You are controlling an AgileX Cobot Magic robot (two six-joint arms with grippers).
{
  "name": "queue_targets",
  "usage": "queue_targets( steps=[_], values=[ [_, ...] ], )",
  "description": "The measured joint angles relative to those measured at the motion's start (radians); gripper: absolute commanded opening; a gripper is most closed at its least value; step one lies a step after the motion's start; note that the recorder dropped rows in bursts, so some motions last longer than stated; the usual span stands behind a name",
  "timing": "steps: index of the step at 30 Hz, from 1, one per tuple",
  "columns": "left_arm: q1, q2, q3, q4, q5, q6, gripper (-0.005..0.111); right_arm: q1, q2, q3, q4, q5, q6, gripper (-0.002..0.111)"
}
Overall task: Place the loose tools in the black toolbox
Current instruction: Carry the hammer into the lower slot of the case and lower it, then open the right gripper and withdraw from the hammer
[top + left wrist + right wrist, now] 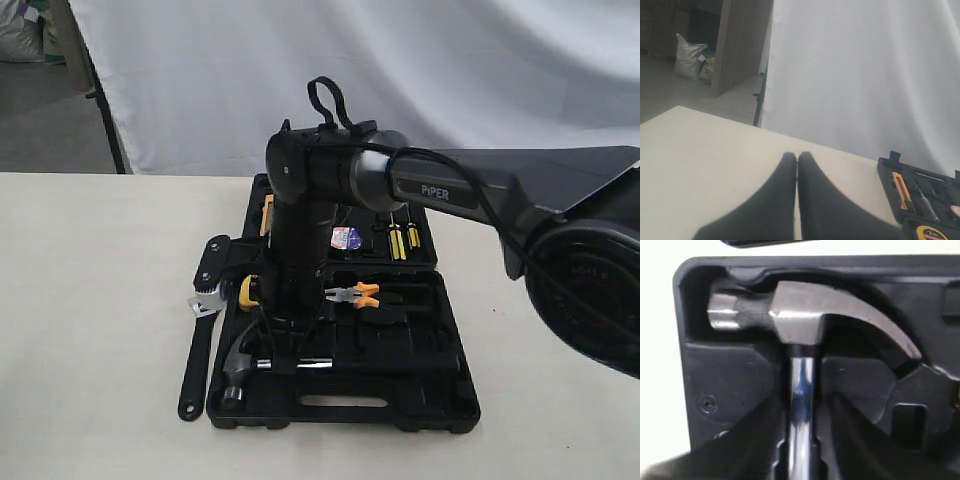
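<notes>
The black toolbox (340,415) lies open on the table. The steel claw hammer (238,365) rests in its recess in the near half; in the right wrist view its head (805,310) fills the moulded pocket. My right gripper (290,345) points straight down over the shaft, and its fingers straddle the shaft (802,405) with a narrow dark gap on each side. The adjustable wrench (197,360) lies on the table along the case's left edge. The small tape roll (346,238) sits in the far half. My left gripper (797,156) is shut and empty over bare table, left of the toolbox (887,172).
A yellow tape measure (248,292), orange-handled pliers (357,294) and yellow screwdrivers (400,241) sit in the case. An orange knife (902,190) lies in the far half. The right arm (440,185) spans the case from the right. A white curtain hangs behind the table.
</notes>
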Motion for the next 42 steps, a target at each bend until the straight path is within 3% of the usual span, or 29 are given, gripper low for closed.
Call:
queue_targets(
  steps=[2,6,8,12,25,42],
  values=[
    [0.000,0.000,0.000,0.000,0.000,0.000,0.001,0.004,0.000,0.000,-0.007,0.000,0.000,0.069],
    [0.000,0.000,0.000,0.000,0.000,0.000,0.001,0.010,-0.010,-0.035,-0.028,0.000,-0.002,0.061],
    [0.000,0.000,0.000,0.000,0.000,0.000,0.001,0.010,-0.046,-0.043,-0.052,0.000,0.027,0.047],
    [0.000,0.000,0.000,0.000,0.000,0.000,0.001,0.010,-0.129,-0.049,-0.102,0.000,0.105,-0.001],
    [0.000,0.000,0.000,0.000,0.000,0.000,0.001,0.010,-0.066,0.140,-0.154,-0.007,0.154,0.000],
    [0.000,0.000,0.000,0.000,0.000,0.000,0.001,0.012,-0.093,0.129,-0.192,-0.028,0.249,0.000]
  ],
)
